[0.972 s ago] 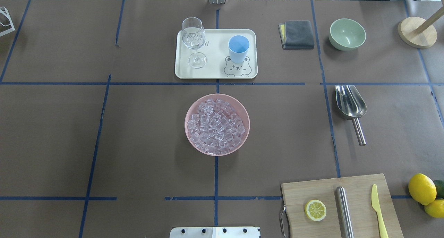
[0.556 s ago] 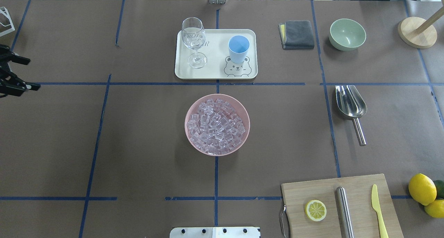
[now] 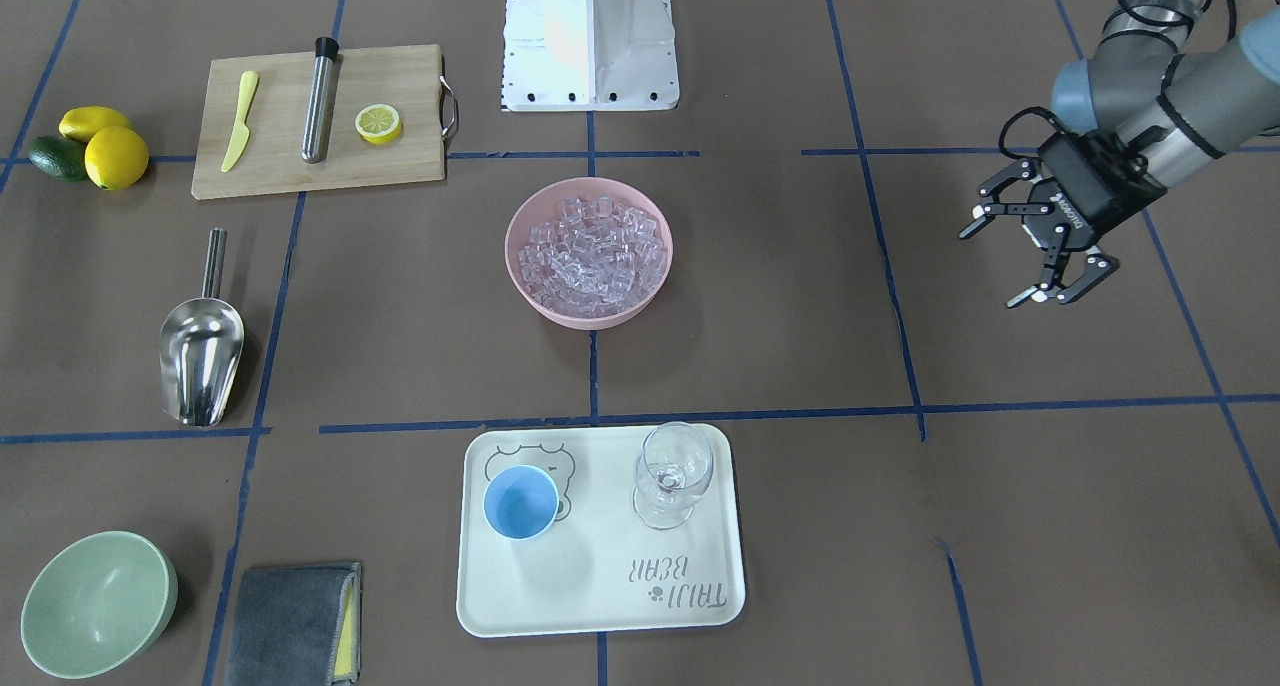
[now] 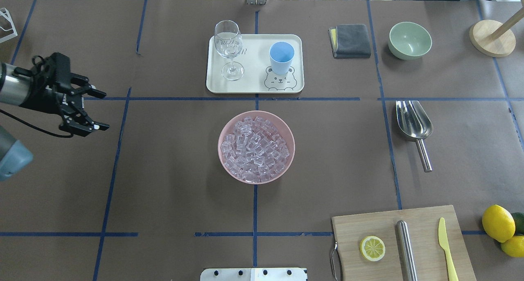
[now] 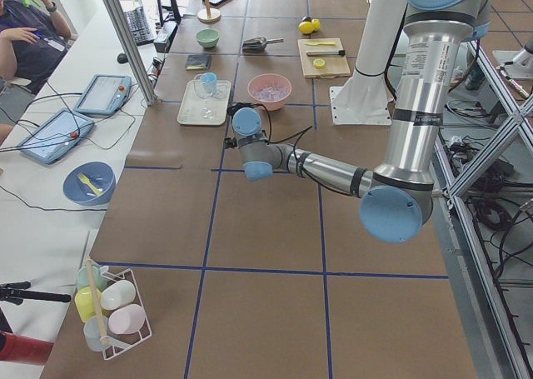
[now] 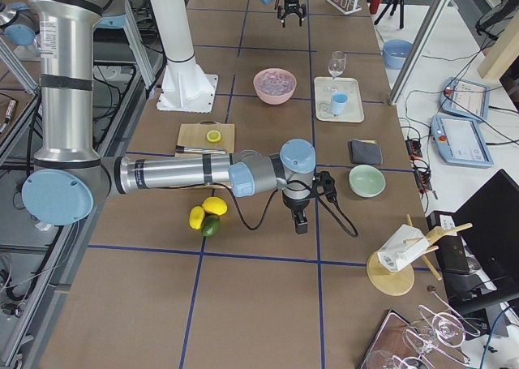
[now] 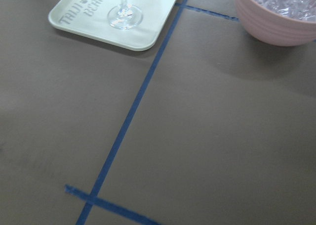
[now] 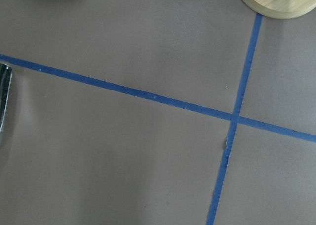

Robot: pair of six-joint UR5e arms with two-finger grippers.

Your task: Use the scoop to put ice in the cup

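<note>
My left gripper (image 4: 102,111) has moved in from the overhead view's left edge, jaws spread, empty; the right gripper (image 6: 301,225) is open and empty; the scoop (image 4: 413,121) lies untouched mid-right, cup (image 4: 281,56) upper centre, so scooping hasn't begun.

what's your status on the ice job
Left pincer open, empty, far from scoop. Right pincer: open, empty. Scoop untouched; cup empty on tray; ice in bowl. No obstruction seen.
</note>
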